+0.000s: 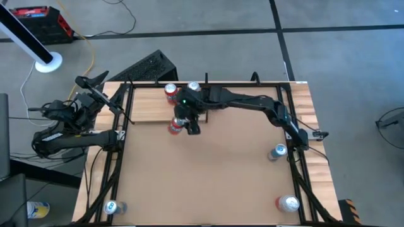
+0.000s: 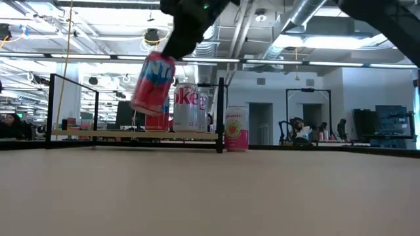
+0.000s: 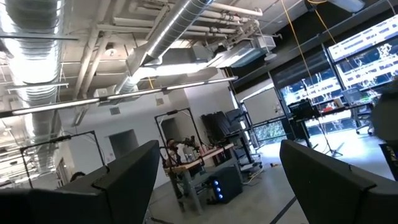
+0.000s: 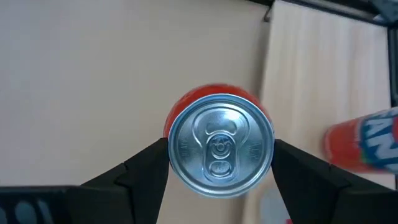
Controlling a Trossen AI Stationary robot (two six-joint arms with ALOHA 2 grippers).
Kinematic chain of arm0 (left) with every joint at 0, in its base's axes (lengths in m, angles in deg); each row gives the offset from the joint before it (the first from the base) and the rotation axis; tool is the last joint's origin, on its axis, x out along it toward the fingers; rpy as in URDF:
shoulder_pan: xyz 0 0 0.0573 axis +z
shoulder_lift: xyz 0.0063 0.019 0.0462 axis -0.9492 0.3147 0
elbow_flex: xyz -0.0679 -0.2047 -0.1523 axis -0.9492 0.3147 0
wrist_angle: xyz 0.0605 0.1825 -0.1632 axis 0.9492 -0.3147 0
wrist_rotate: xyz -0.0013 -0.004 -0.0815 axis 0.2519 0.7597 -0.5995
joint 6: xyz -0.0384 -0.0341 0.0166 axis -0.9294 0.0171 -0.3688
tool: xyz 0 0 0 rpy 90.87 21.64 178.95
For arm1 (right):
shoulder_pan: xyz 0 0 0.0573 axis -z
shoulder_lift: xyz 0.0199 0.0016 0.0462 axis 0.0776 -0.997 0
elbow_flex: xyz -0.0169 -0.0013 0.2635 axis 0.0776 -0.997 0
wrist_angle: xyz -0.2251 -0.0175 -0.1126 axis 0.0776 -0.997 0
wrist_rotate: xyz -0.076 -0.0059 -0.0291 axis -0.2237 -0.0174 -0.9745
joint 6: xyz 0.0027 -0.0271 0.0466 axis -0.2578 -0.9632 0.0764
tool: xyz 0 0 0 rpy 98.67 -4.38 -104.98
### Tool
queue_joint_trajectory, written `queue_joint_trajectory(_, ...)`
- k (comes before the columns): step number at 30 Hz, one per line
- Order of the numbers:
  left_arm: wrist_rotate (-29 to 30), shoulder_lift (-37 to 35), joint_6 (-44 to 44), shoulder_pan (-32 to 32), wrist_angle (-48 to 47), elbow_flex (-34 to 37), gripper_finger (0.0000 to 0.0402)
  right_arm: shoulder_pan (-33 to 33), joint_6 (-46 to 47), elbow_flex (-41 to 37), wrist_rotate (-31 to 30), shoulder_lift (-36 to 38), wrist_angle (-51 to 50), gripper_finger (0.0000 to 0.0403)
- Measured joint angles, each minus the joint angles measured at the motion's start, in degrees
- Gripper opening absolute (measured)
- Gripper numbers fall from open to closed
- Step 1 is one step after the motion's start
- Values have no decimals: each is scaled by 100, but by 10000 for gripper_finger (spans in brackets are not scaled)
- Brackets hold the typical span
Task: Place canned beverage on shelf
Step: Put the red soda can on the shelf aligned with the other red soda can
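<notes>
My right gripper [image 1: 183, 120] is shut on a red can [image 1: 175, 128], held up in the air just before the near edge of the pale-wood shelf [image 1: 148, 104]. In the low view the can [image 2: 152, 84] is tilted, above the table. The shelf [image 2: 125, 134] carries a red can [image 1: 170, 92] and two silver cans [image 2: 186, 107]. A pink can [image 2: 236, 129] stands by the shelf's corner post. My left gripper [image 3: 214, 180] is open and empty, beyond the table's left edge, facing the room. My right gripper pinches the red can between its two fingers [image 4: 146, 171], one on each side of the can's upper wall just below the silver top [image 4: 221, 146]. The fingers come from above, pointing down. The can hangs lifted clear of the table, tilted, its bottom [image 2: 141, 105] swung aside.
Three more cans stand on the brown table: one at the right edge [image 1: 278, 151], one at the near right corner [image 1: 288, 203], one at the near left corner [image 1: 112, 206]. Black rods [image 2: 51, 108] frame the shelf. The middle of the table [image 1: 208, 176] is bare.
</notes>
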Motion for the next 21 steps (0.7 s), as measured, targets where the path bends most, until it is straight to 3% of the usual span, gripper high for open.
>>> queue_joint_trajectory(10,-94,-20,-182,0,-57,0,319,274,-131,25,-91,-340,891,285)
queue_joint_trajectory(21,-144,-22,-207,0,-87,0,319,325,-94,18,-104,-563,1051,285)
